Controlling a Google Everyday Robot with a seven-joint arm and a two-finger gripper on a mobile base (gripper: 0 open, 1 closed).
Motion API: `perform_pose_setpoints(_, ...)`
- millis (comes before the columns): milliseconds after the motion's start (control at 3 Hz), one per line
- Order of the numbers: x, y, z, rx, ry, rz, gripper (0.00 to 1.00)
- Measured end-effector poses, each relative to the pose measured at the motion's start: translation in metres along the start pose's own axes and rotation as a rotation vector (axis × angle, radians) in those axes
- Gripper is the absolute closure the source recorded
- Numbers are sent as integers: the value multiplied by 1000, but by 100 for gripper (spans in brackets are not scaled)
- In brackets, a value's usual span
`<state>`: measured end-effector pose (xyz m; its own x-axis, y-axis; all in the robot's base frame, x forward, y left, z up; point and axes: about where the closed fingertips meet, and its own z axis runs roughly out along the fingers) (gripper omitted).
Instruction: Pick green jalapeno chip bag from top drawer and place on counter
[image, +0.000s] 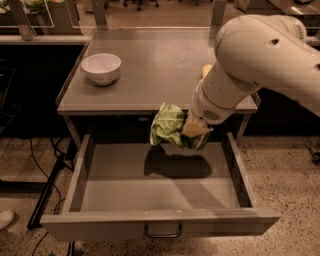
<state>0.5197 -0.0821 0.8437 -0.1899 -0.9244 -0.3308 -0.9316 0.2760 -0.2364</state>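
- I see the top drawer open below and in front of the counter, its loop handle mid-front.
- A bowl sits on the counter's left side.
- The gripper hangs above the drawer's back right part, by the counter's front edge, gripping the green jalapeno chip bag on its left, clear of the drawer floor.
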Motion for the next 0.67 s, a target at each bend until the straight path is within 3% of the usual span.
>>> perform_pose_setpoints(333, -2, -16, -32, 60, 11, 1, 100)
perform_pose_setpoints(667, -4, -20, -34, 65, 9, 3, 100)
